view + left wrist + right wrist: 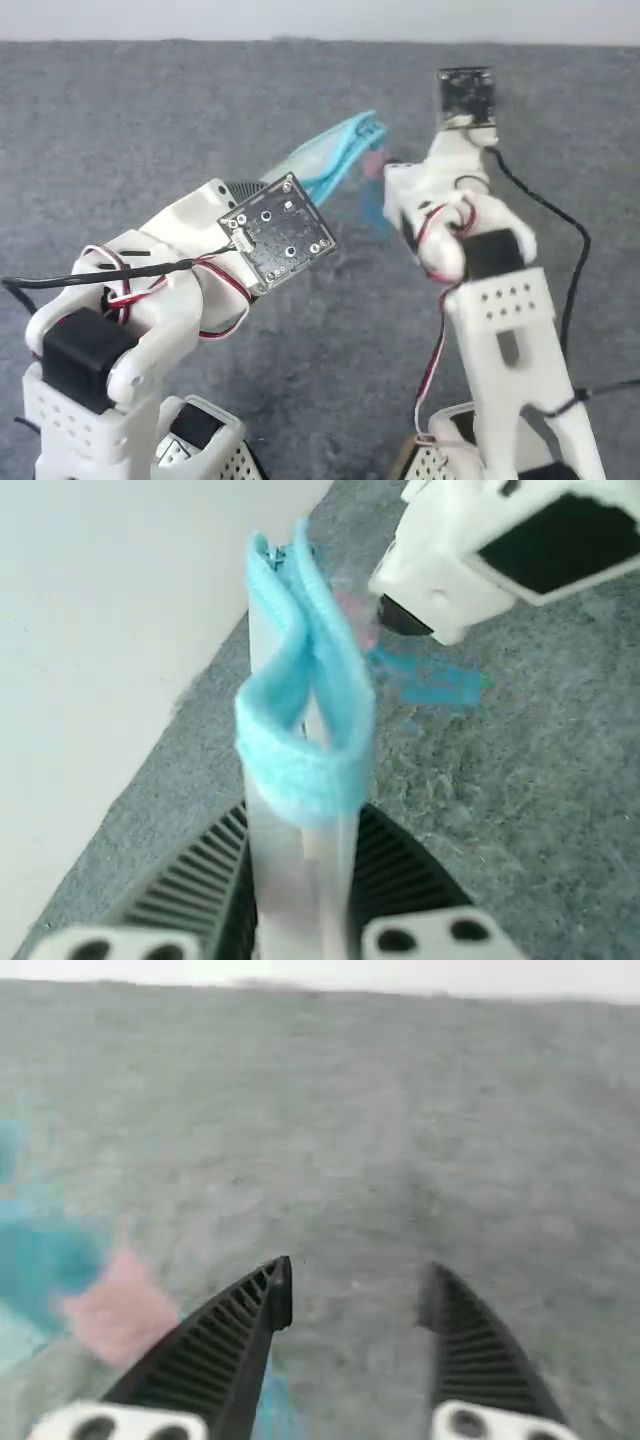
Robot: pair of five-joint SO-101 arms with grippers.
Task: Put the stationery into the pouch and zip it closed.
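My left gripper (300,880) is shut on the lower end of a light blue pouch (300,700) and holds it up off the grey carpet, tilted toward the far side (335,155). Just beyond the pouch's top edge are a blurred pink item (120,1310) and a blue item (430,680) up off the carpet. My right gripper (355,1290) stands open with nothing between its fingers, hovering close beside those two items and the pouch's upper end (395,195). Whether the pouch mouth is open I cannot tell.
Grey carpet (150,130) covers the table, ending at a pale wall (100,630) at the back. Both arm bases (130,430) stand at the near edge, with black cables trailing off the right arm (570,260).
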